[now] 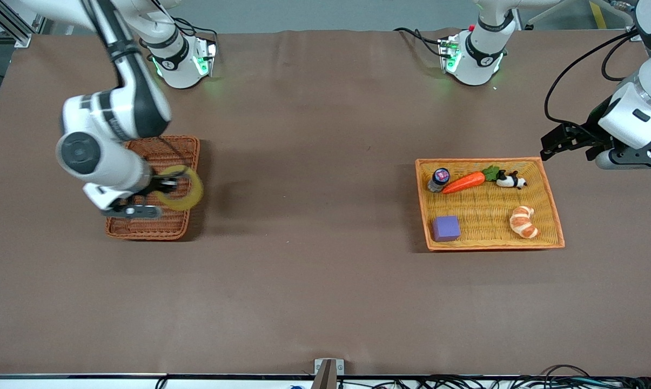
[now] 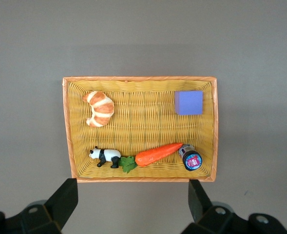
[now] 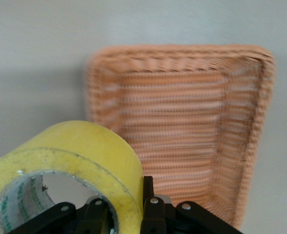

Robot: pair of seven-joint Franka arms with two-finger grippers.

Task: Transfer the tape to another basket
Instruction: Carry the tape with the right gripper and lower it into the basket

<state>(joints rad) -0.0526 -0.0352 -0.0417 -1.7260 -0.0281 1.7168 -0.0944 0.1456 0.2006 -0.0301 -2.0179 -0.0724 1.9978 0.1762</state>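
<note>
I see the right tool (image 1: 166, 185) clamped on the translucent yellowish ring-shaped tape roll (image 1: 187, 188), held over the reddish-brown woven wicker basket (image 1: 187, 148). Left tool (image 2: 133, 204) waits with fingers apart above the desk (image 1: 314, 243), beside the orange-yellow woven tray (image 1: 552, 205).

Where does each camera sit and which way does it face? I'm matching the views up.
Front view: high across the table, facing both arms' bases; right gripper holds the tape over the basket.
Left wrist view: looks down on the tray, open left gripper showing.
Right wrist view: looks at tape and basket, shared with front.
</note>
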